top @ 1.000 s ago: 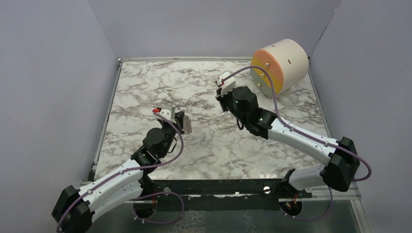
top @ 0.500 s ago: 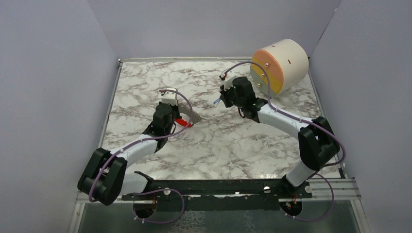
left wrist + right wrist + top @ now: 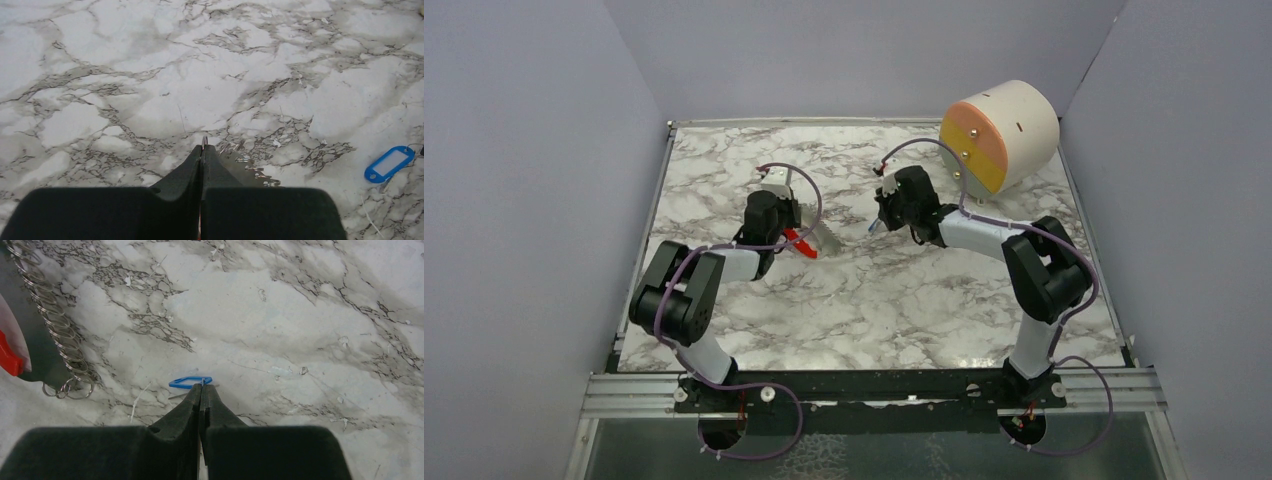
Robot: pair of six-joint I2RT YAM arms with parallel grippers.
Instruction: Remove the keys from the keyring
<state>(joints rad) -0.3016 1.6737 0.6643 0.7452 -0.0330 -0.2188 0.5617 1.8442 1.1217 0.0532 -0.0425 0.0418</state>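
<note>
The left gripper [image 3: 202, 150] has its two black fingers pressed together, and a small metal loop comes out just at their tips. This loop belongs to a spiral-bound notepad, a flat grey sheet with many small wire rings along one edge and a bright red part on its cover. So the left gripper is clamped on the notepad's wire binding. In the top view the notepad and its red part hang just beside this gripper, over the middle-left part of the white marble table [image 3: 874, 300].

The right gripper [image 3: 201, 390] also has its fingers together. At their tips sits the keyring [image 3: 390, 163], a tiny bright-blue plastic tag with a thin silvery bit, and the fingers seem to pinch this thin bit. In the right wrist view the blue tag is seen from its edge, just above the table.

The keyring and the notepad are apart, with bare marble between them. The two grippers point towards each other near the table's centre.

A large cream cylinder with an orange and yellow face [image 3: 1004, 130] lies in the far right corner, well apart from both grippers.
</note>
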